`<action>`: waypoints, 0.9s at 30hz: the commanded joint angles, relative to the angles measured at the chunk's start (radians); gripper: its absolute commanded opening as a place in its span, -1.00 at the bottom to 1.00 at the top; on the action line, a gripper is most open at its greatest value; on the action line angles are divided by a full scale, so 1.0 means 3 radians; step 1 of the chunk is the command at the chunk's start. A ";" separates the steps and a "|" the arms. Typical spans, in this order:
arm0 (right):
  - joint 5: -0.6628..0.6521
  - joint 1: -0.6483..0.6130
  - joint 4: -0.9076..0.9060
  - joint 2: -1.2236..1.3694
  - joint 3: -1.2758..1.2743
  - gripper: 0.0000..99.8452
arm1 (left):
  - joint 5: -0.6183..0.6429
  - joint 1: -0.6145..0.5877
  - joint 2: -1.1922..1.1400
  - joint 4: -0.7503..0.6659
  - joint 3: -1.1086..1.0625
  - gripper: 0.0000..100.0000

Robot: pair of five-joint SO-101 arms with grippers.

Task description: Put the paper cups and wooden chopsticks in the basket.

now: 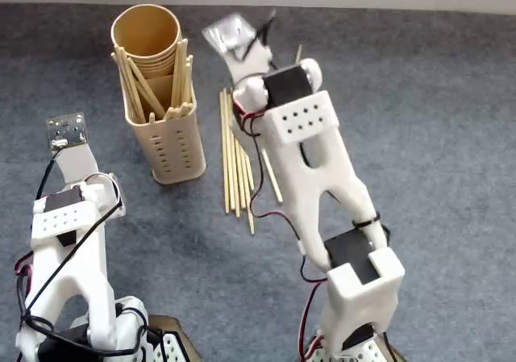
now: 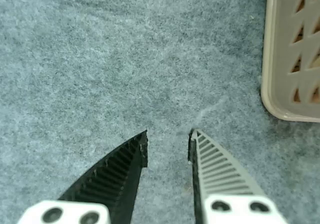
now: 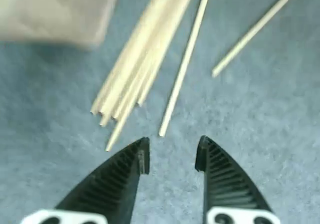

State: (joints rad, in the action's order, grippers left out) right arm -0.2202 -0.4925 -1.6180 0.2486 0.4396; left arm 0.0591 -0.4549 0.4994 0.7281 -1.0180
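The surface (image 1: 435,120) was a grey, short-piled carpet with a fuzzy, mottled weave, and a pale band ran along its far edge. On it stood a tall, beige plastic basket (image 1: 173,148) with rounded corners and rows of small slots in its wall. Nested paper cups (image 1: 145,31) in tan card sat in it, with thin wooden chopsticks (image 1: 137,84) leaning around them. More loose chopsticks (image 1: 235,164), pale, smooth and straight, lay on the carpet just beside the basket, most in a tight bundle and a couple splayed off. The right gripper (image 3: 172,144) hung just short of their ends, its ridged black claws apart and holding nothing. The left gripper (image 2: 168,136) was above bare carpet near the basket's wall, one claw black and one grey, also apart and holding nothing.
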 commanded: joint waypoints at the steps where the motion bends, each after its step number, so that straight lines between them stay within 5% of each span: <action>1: -0.0266 0.0110 0.0775 0.0090 -0.0795 -0.67 | -0.0031 0.0069 0.0018 -0.0046 0.0023 -0.67; 7: -0.0066 0.0018 0.1261 0.0309 -0.0933 -0.66 | -0.0031 0.0069 0.0018 -0.0046 0.0023 -0.67; 14: -0.0072 -0.0192 0.1619 0.0381 -0.1061 -0.35 | -0.0031 0.0069 0.0018 -0.0046 0.0023 -0.67; 27: -0.0046 -0.0217 0.2130 0.0949 -0.1414 -0.36 | -0.0036 0.0136 0.0018 -0.0031 0.0013 -0.67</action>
State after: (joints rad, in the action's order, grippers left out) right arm -0.2447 -0.5432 -0.9889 0.5217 0.0269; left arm 0.0591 -0.4534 0.4994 0.7281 -1.0180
